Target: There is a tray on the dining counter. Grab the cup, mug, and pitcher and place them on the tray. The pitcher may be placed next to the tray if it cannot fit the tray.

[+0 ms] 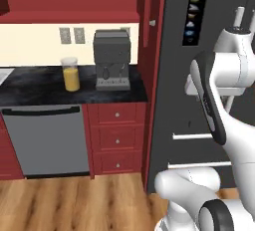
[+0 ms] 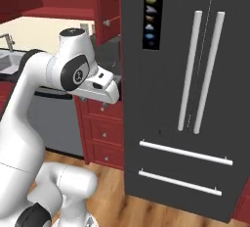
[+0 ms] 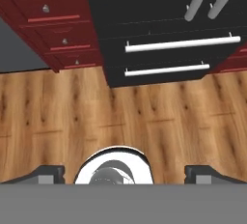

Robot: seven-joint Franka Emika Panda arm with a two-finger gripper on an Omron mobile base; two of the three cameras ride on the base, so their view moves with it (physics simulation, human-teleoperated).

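Drive left toward the pitcher beside the coffee machine on the tabletop; keep the empty pincer, jaws wide apart, raised.

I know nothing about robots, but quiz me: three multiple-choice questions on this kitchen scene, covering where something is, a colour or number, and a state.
1. Where does the pitcher stand?
A. on the floor
B. on the black countertop, left of the coffee machine
C. inside a drawer

2. How many red drawers are stacked under the coffee machine?
A. one
B. three
C. five

3. How is the gripper?
A. open, holding nothing
B. shut on the pitcher
C. shut on a handle

Answers: 1 B, the left base view shows it there. 2 B, three knobbed fronts show. 3 A, the hand view shows fingertips wide apart over bare floor.
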